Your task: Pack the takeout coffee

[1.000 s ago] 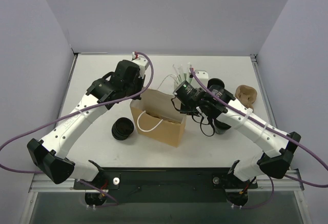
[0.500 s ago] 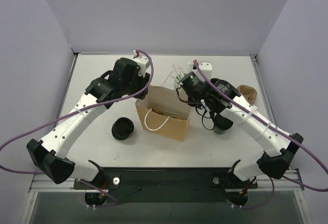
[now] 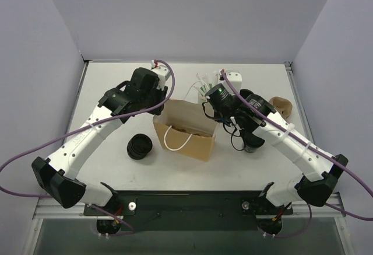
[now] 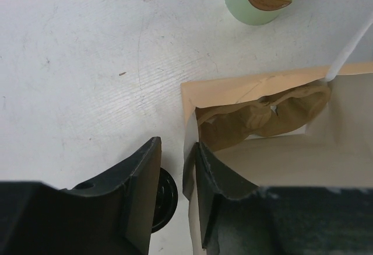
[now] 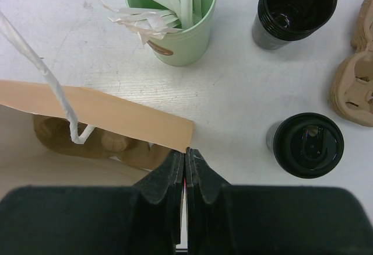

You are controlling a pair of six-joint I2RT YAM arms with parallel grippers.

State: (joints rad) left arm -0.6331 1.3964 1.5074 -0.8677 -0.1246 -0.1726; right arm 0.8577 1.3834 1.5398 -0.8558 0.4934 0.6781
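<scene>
takeout coffee (image 5: 308, 145): stands upright on the tabletop (image 5: 233, 91) with its lid on. It is outside the paper bag (image 5: 99, 112), near the bag's right end. Its long axis is vertical.
bearing from right hand (image 5: 185, 160): in the wrist view the coffee is at about 3 o'clock of the fingertips, near but apart. From above it is at about 4 o'clock of the hand, partly under the forearm.
right hand: clenched, with its tips together on the bag's right corner rim, which appears pinched between them.
left hand (image 4: 175, 150): released. One finger is inside the bag's left wall and one outside, with a gap on the outer side.
nearer arm: the right, as I judge it, since the bag lies between the left hand and the coffee.
bag: the mouth faces up, and a brown cup carrier (image 4: 262, 118) lies at the bottom.
look-alikes: an open black cup (image 5: 297, 7) stands at 12 o'clock of the coffee. The green cup (image 5: 175, 27) is at 12 o'clock of the right hand. The lid stack (image 3: 140, 146) is at 9 o'clock of the bag from above.
coming move, as a judgement: the right hand lets go of the rim and swings toward 3 o'clock. It takes the coffee upright and carries it back over the rim.
risk: once the rim is let go, the mouth may sag shut.
</scene>
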